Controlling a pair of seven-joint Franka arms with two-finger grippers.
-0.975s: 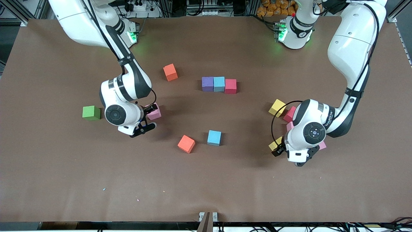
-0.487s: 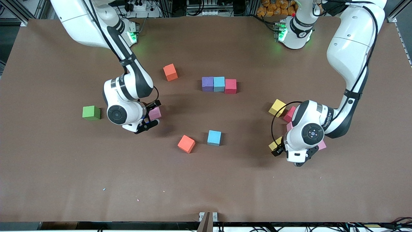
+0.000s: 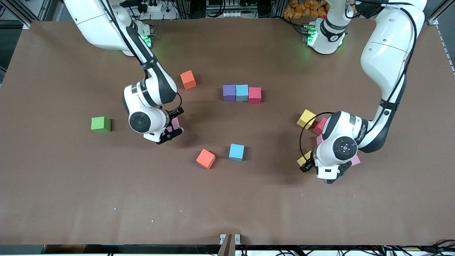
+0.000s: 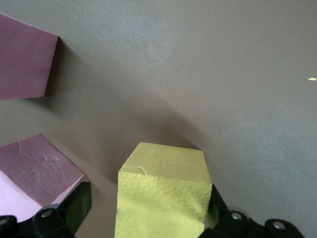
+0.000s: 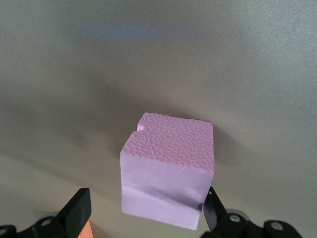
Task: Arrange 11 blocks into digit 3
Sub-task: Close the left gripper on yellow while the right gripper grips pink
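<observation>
My right tool [image 3: 174, 125] is open above a pink block [image 5: 168, 168]; my left tool [image 3: 308, 163] is open above a yellow block [image 4: 163, 196].

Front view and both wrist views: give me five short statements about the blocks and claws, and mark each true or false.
1. The right claw is open above a pink block. True.
2. The left claw holds a red block. False: it is open above a yellow block.
3. Purple block, blue block and red block sit side by side in one row. True.
4. The green cube is part of that row. False: it sits alone toward the right arm's end of the table.
5. Two orange blocks are stacked. False: one orange block lies apart from the other, which is nearer the front camera.
</observation>
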